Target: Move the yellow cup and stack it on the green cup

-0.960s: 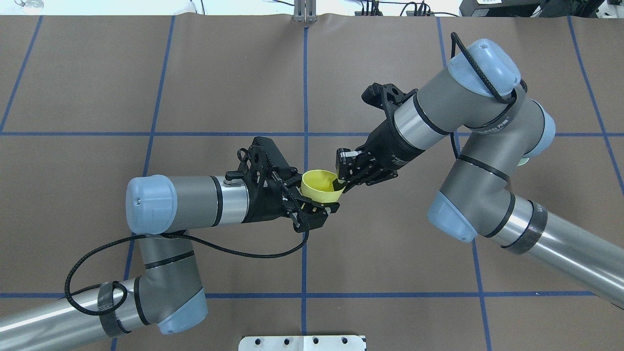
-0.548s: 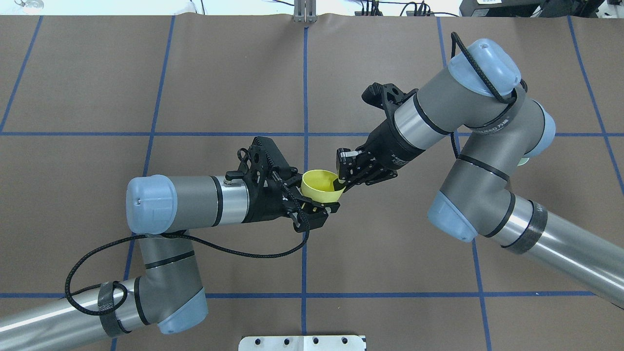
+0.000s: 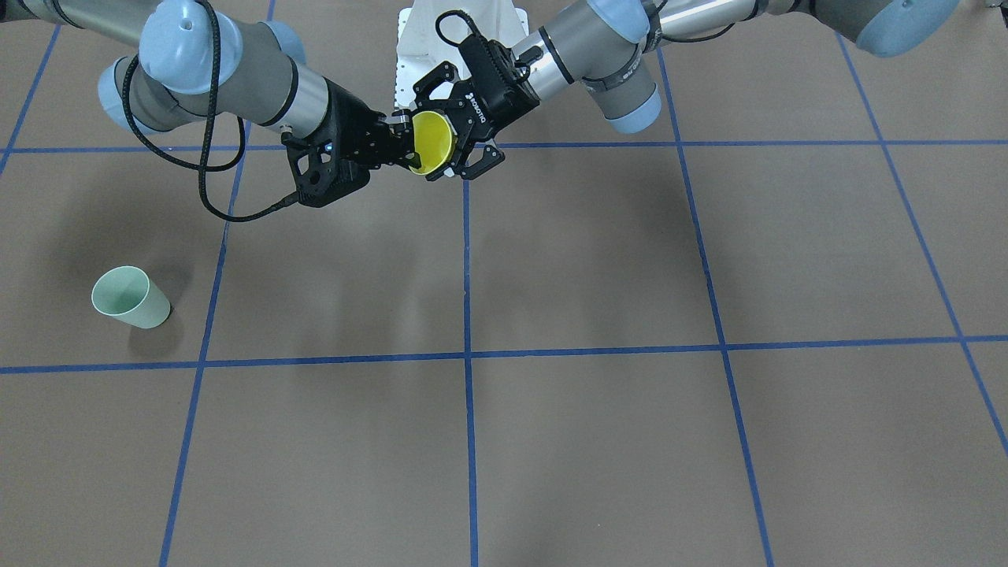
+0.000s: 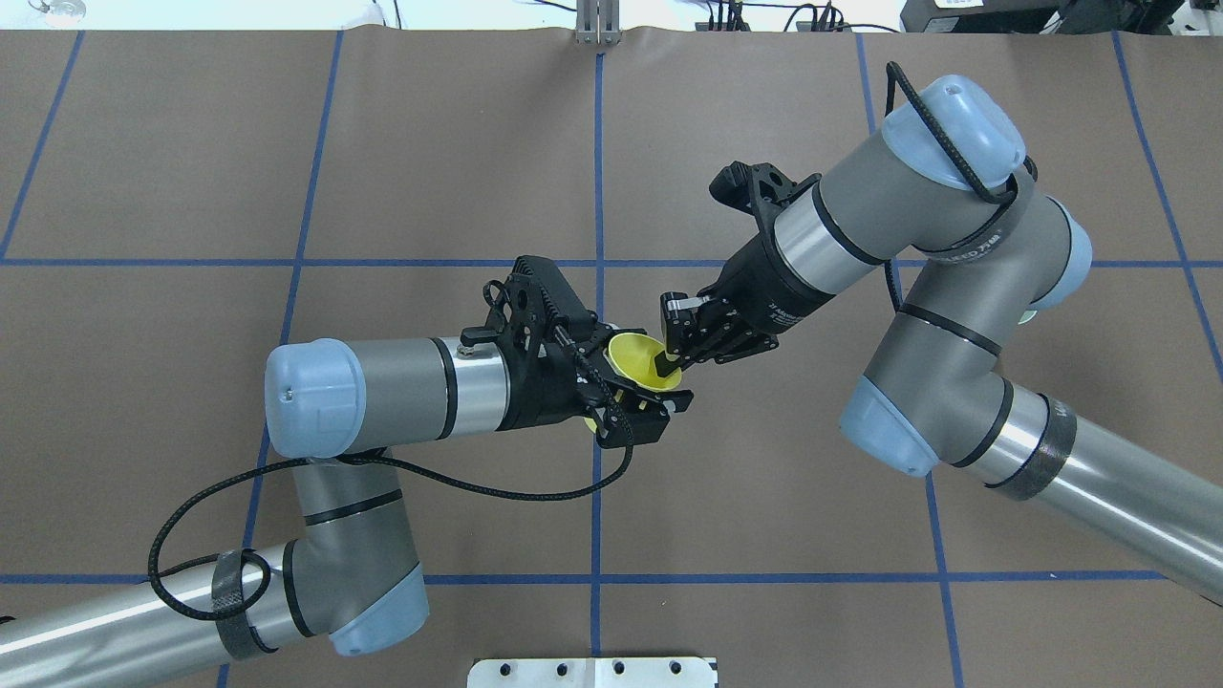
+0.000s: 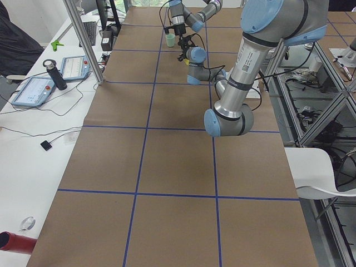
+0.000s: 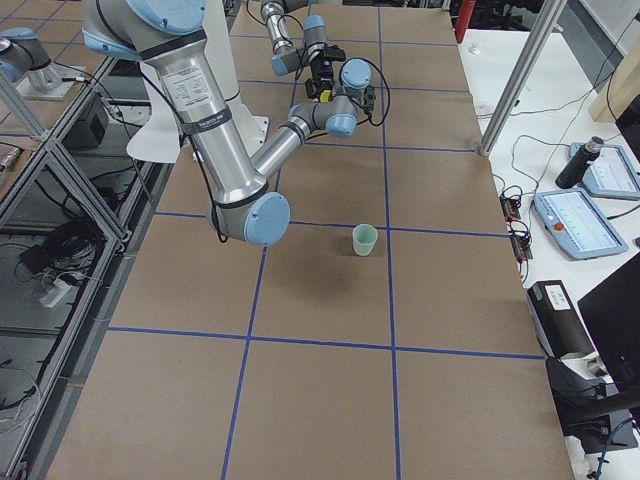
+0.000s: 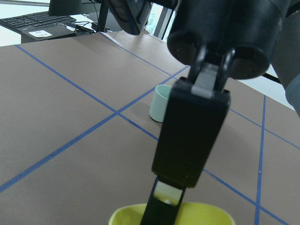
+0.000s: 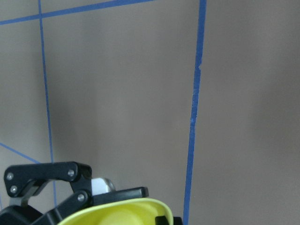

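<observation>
The yellow cup (image 4: 632, 355) hangs tilted in mid-air above the table's middle, between both grippers. It also shows in the front view (image 3: 435, 140). My left gripper (image 4: 636, 375) is wide open around the cup's body from the left. My right gripper (image 4: 668, 361) pinches the cup's rim, with one finger inside it. In the left wrist view that finger (image 7: 190, 136) dips into the cup (image 7: 211, 214). The green cup (image 3: 131, 298) stands upright on the table at the robot's right, far from both grippers. It also shows in the right exterior view (image 6: 364, 240), but is almost hidden behind the right arm in the overhead view.
The table is brown paper with a grid of blue tape lines (image 4: 598, 191). The robot's white base plate (image 4: 592, 671) lies at the near edge. A side bench with tablets and a bottle (image 5: 55, 75) runs along the far side.
My left arm has moved a little to the right, towards the right gripper. The yellow cup has tipped more steeply. The right gripper has stayed in place on the rim.
</observation>
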Controlling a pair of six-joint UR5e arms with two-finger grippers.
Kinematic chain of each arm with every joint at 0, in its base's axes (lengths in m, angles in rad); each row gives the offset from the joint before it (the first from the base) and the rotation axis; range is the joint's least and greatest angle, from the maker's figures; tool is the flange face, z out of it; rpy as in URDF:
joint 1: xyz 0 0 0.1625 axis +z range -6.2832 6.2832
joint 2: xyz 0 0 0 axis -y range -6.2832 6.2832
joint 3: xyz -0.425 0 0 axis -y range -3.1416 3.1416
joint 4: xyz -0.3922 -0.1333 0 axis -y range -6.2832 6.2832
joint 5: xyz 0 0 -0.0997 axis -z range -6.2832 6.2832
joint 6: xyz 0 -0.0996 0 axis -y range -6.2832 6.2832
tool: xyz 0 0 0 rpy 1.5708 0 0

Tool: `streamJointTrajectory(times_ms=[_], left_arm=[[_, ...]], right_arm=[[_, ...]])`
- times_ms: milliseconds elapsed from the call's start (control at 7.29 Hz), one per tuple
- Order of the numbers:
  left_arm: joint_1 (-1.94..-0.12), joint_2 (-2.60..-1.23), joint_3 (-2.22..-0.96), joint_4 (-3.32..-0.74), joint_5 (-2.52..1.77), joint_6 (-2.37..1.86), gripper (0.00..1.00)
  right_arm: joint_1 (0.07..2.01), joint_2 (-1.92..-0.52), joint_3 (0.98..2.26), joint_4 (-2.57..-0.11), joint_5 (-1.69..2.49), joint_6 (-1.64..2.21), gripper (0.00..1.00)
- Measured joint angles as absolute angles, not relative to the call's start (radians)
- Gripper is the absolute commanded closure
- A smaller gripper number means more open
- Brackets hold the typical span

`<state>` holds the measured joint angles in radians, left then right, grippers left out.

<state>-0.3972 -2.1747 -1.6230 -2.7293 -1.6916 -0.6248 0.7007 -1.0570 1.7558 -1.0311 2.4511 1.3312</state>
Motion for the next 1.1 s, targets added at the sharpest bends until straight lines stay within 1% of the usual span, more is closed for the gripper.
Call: streamJointTrajectory(times_ms=[1097], left_arm=[[-0.394, -2.177, -1.617, -2.728, -1.691, -0.637, 0.00]], right_arm=[[0.717, -1.110, 1.771, -1.030, 2.454, 1.318, 1.00]])
